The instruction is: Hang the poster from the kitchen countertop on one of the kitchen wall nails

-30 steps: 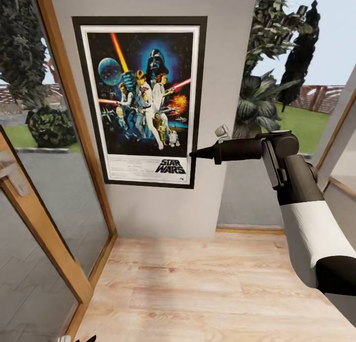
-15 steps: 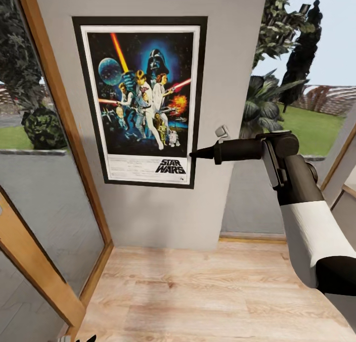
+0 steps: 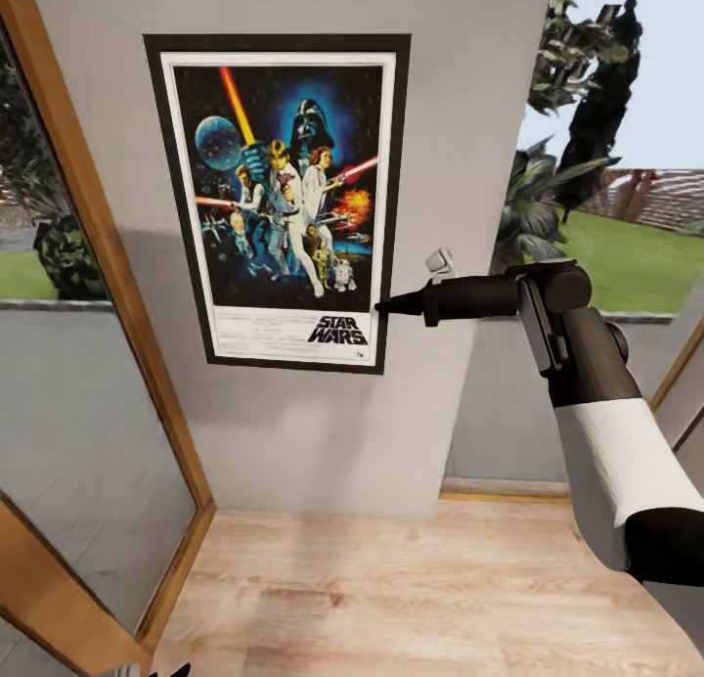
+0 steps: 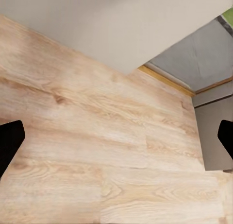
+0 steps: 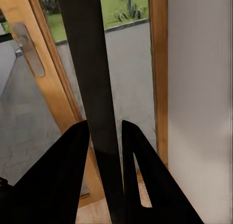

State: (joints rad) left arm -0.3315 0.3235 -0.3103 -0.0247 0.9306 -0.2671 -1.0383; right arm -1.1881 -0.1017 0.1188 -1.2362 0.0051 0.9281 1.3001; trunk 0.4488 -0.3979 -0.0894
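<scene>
Fingers (image 5: 73,175) of the right gripper (image 3: 383,306) were closed on the poster (image 3: 279,198), pinching its black frame at the lower right edge, beside the "STAR WARS" title. Seen from the right wrist camera, the two dark fingers sat one on each side of the frame, which ran between them as a long dark strip (image 5: 94,88). The poster stood upright, its face flat toward the head camera, in front of a plain grey wall panel (image 3: 460,119); whether its back touched the wall could not be told. Its white border enclosed colourful figures on dark blue.

The right arm (image 3: 587,403) reached in from the lower right of the head view, black at the wrist and white along the forearm, with a small grey part (image 3: 439,262) standing just above the wrist.

To the left of the wall panel a wooden door frame (image 3: 108,266) ran down at a slant, with glass beside it and greenery beyond. To the right of the panel, plants (image 3: 548,207), grass and sky showed through a window (all outdoors). Pale wood floor (image 3: 391,599) lay below the wall.

The left gripper (image 4: 116,136) pointed down at that same wooden floor, and its two dark fingertips (image 4: 9,141) sat wide apart at opposite edges of the left wrist view, holding nothing.
</scene>
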